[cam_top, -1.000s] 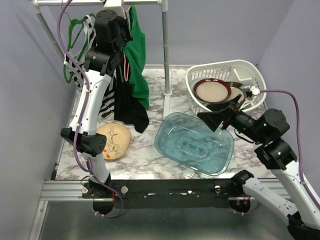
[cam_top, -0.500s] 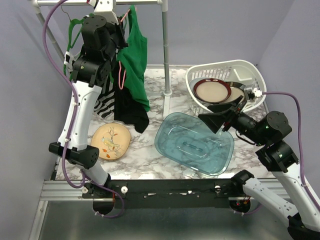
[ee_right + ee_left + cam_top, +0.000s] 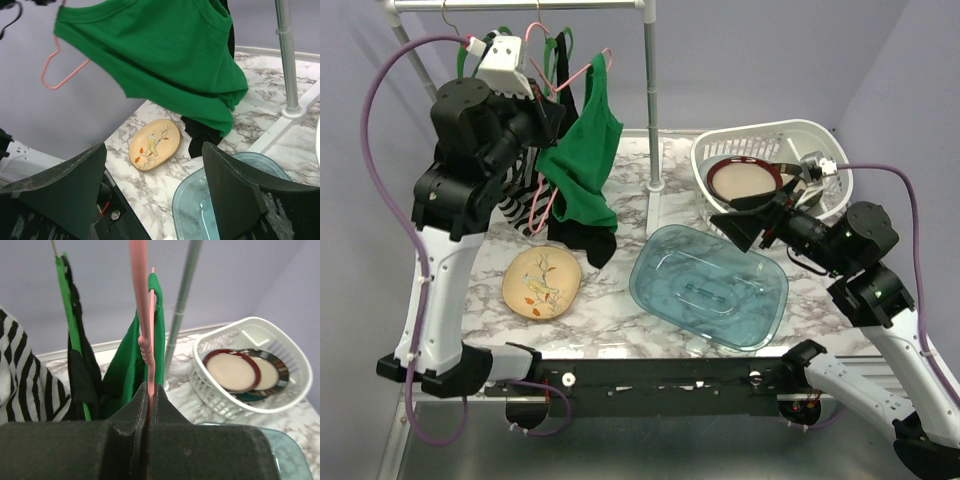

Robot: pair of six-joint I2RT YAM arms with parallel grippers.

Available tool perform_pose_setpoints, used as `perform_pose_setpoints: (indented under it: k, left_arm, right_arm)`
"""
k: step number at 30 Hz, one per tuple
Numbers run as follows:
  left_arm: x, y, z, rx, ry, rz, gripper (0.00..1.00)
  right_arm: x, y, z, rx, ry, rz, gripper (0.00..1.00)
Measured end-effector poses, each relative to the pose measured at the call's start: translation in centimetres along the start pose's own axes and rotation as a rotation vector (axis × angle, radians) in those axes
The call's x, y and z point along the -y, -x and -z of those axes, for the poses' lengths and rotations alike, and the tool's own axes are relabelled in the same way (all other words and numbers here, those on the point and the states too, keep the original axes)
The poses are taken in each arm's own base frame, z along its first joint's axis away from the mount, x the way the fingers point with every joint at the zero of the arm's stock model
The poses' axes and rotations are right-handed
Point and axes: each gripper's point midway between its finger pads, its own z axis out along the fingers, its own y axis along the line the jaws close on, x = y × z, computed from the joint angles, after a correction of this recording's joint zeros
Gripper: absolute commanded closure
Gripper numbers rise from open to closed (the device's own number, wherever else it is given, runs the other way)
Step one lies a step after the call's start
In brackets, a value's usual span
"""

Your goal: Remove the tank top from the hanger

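Note:
A green tank top (image 3: 582, 165) hangs on a pink hanger (image 3: 534, 205) in front of the clothes rail (image 3: 520, 5). My left gripper (image 3: 533, 98) is shut on the hanger's wire, with the top spread to its right. In the left wrist view the pink wire (image 3: 149, 340) runs straight between my closed fingers (image 3: 149, 390), with the green top (image 3: 127, 370) behind it. I cannot tell whether the hook rests on the rail. My right gripper (image 3: 750, 222) is open and empty over the table's right half. Its wrist view shows the top (image 3: 160, 55) and hanger (image 3: 60, 75) ahead of it (image 3: 155, 190).
A black garment (image 3: 585, 235) and a striped one (image 3: 525, 205) hang on green hangers by the rail. The rail post (image 3: 651, 100) stands mid-table. A white basket (image 3: 820, 135) holds plates at back right. A glass dish (image 3: 665, 260) and a bird-painted wooden plate (image 3: 541, 282) lie in front.

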Motion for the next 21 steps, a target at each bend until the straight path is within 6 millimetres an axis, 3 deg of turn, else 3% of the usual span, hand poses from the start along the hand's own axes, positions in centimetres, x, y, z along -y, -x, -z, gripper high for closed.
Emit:
perform_pose_setpoints:
  k: [5, 11, 16, 21]
  left_arm:
    - [2.4, 0.4, 4.9, 0.028, -0.121, 0.0, 1.0]
    - [5.0, -1.8, 9.8, 0.02, -0.282, 0.021, 1.0]
    - [7.2, -4.4, 11.8, -0.002, -0.436, 0.045, 1.0]
    - [8.6, -5.1, 12.2, -0.008, -0.526, 0.069, 1.0]
  right_arm:
    - [0.3, 0.3, -2.2, -0.033, 0.008, -0.015, 0.16]
    - [-0.3, 1.8, -5.9, -0.018, 0.099, -0.008, 0.19]
    - [-1.2, 2.1, -8.5, 0.007, 0.233, 0.044, 0.2]
    - [-2.0, 1.1, -10.5, -0.006, 0.372, 0.088, 0.21]
